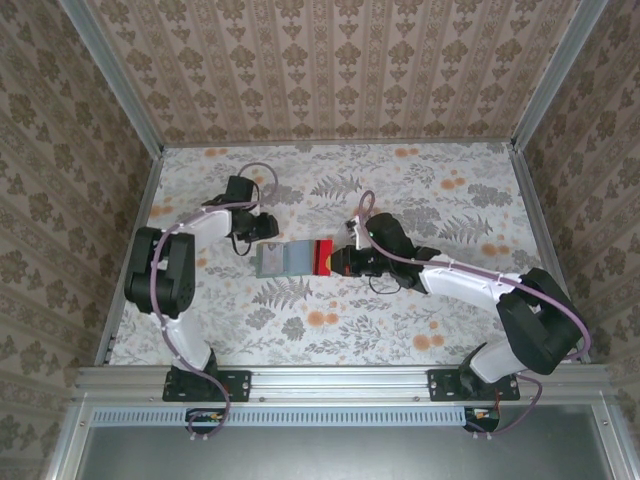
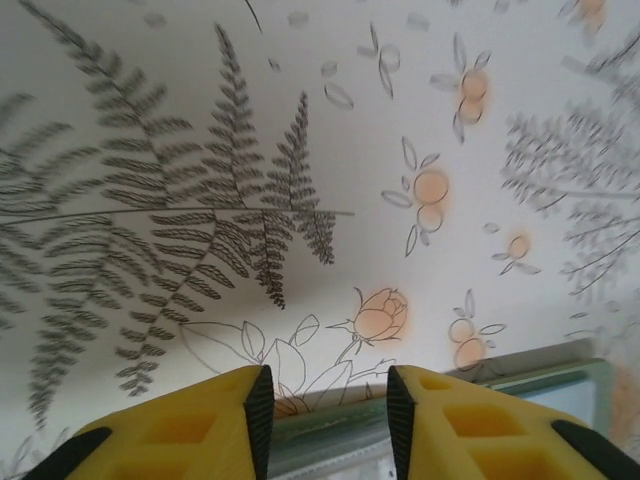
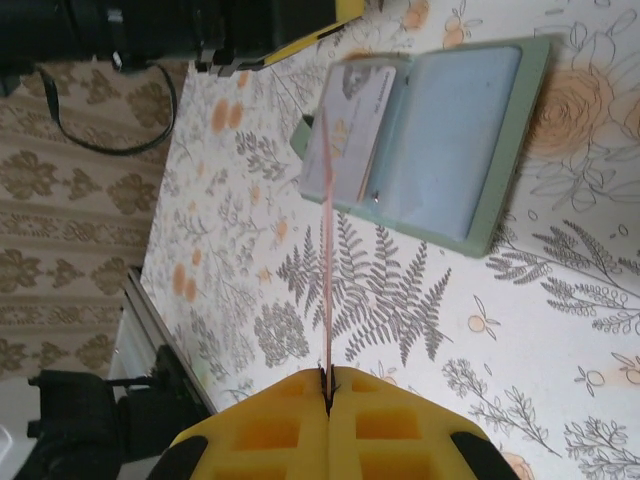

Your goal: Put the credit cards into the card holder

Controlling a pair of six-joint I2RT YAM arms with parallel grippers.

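The card holder [image 1: 283,261] lies open on the floral table, sage green with clear pockets [image 3: 450,110]. My right gripper [image 3: 328,385] is shut on a red credit card [image 1: 322,257], seen edge-on as a thin pink line [image 3: 325,250]. The card's far end is at the holder's right edge, across from the left-hand pocket, where a pale card face [image 3: 352,110] shows. In the top view the right gripper [image 1: 340,262] sits just right of the holder. My left gripper [image 1: 265,232] hovers at the holder's far left corner. Its yellow fingers [image 2: 200,430] stand apart, with the holder's green edge [image 2: 330,435] showing low between them.
Patterned walls and metal posts enclose the table on three sides. A metal rail [image 1: 340,380] runs along the near edge by the arm bases. The left arm's black body and cable [image 3: 120,60] hang just beyond the holder.
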